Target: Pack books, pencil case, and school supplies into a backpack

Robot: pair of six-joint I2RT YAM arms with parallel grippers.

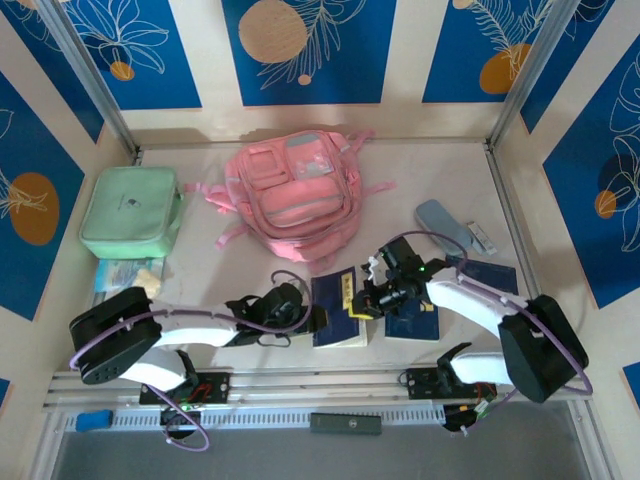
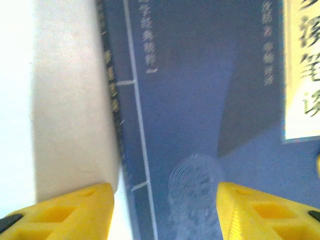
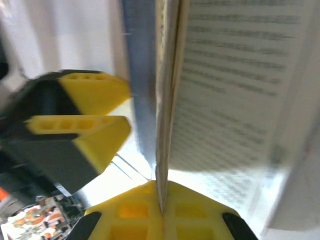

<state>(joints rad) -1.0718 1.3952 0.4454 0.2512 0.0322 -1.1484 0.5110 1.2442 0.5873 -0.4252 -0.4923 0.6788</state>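
Closest to the left wrist lens, the left gripper (image 2: pixel 165 212) stood wide open. Its two yellow fingertips (image 2: pixel 65 210) were well apart and astride the spine edge of the left book (image 2: pixel 200 125), one tip over the pale table (image 2: pixel 60 100), the other over the navy cover. A yellow label (image 2: pixel 302 70) sat at three o'clock on that cover. From above, a mint green bag (image 1: pixel 128 210) lay at nine o'clock on the table, and the pink backpack (image 1: pixel 295 195) lay flat at twelve o'clock, pockets up, just beyond the left book. The right wrist view made plain what the overhead left unclear: the right gripper (image 3: pixel 160 217) was closed on that book's free edge. Cover and leaves ran edge-on into the seam between its tips, printed lines showed on a page to the right, and the left gripper's spread fingers (image 3: pixel 90 92) sat at nine o'clock. The right book (image 1: pixel 408 325) lay flat just beside the left one, at three o'clock from it, partly under the right arm. The grey-blue pencil case (image 1: pixel 443 222) rested at two o'clock on the table, well apart from the backpack.
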